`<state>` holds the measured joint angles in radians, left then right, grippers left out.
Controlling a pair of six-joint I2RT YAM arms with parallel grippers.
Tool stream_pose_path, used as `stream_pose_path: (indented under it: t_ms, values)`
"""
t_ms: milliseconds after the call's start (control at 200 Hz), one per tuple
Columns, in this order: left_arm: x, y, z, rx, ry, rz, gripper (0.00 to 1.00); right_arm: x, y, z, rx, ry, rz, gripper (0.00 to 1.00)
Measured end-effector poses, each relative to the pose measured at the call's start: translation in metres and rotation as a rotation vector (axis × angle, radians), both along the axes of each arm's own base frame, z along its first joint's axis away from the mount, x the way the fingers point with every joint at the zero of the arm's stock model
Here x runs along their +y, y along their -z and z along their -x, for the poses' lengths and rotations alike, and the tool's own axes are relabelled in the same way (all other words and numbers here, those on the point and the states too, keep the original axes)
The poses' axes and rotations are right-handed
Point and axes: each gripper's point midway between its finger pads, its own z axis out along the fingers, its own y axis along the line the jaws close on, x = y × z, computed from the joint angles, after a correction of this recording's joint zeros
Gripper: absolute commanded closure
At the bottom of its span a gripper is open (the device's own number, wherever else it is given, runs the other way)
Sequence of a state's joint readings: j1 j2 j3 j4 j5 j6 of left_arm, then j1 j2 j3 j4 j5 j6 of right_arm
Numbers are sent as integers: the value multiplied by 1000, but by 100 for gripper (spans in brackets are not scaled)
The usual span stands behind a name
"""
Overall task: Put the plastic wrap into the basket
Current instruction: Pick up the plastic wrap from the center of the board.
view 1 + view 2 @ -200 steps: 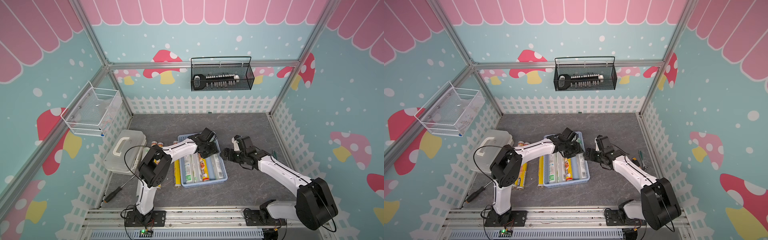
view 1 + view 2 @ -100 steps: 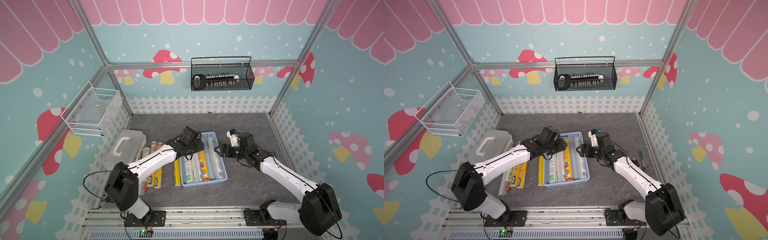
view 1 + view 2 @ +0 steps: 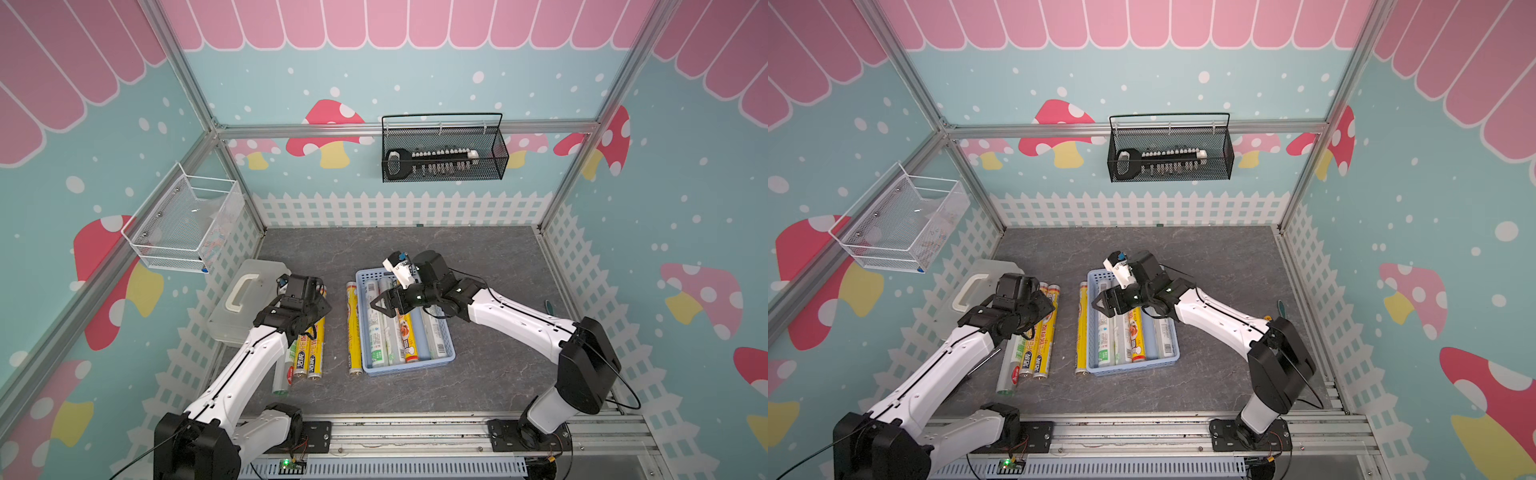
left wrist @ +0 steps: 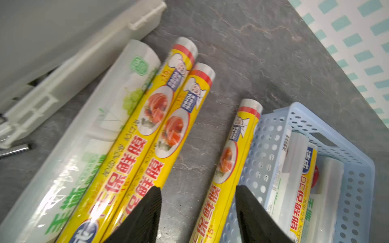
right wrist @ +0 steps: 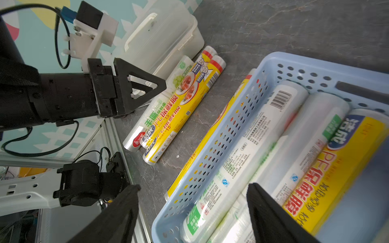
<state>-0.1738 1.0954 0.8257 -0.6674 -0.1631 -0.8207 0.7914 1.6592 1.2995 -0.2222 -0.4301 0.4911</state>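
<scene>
The light blue basket (image 3: 409, 368) (image 3: 1133, 368) sits mid-floor and holds several plastic wrap rolls (image 3: 388, 332), white and yellow. One yellow roll (image 3: 354, 328) (image 4: 229, 160) lies on the floor against its left wall. Further left lie two yellow rolls (image 3: 309, 353) (image 4: 160, 126) and a clear green-printed roll (image 3: 284, 374) (image 4: 88, 130). My left gripper (image 3: 322, 308) (image 4: 197, 210) hovers open over the far half of the two yellow rolls, holding nothing. My right gripper (image 3: 380, 305) (image 5: 193, 210) hangs open over the basket's left side, also holding nothing.
A white lidded box (image 3: 245, 299) stands by the left fence, close to the clear roll. A metal shaft (image 4: 12, 150) pokes out beside it. On the walls hang a black wire basket (image 3: 442, 151) and a white wire basket (image 3: 183, 224).
My left gripper has swung left, from over the basket to above the rolls on the floor. My right gripper has moved left, from beside the basket to over it.
</scene>
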Motion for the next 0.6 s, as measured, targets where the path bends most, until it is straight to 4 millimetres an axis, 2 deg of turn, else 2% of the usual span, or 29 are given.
stream_pose_path:
  t_ms: [180,255,355,435,595]
  values:
    - [42,8,17,36,-135,-16,36,42,12,14,3,-100,49,17]
    - [60,17,25,64,-194,-16,31,56,18,19,8,-132,64,17]
    - [77,26,32,100,-252,4,30,70,25,26,26,-166,72,17]
    - [83,34,33,129,-261,24,29,79,31,26,40,-184,73,17]
    - [80,53,33,209,-216,31,29,86,44,25,69,-197,87,17]
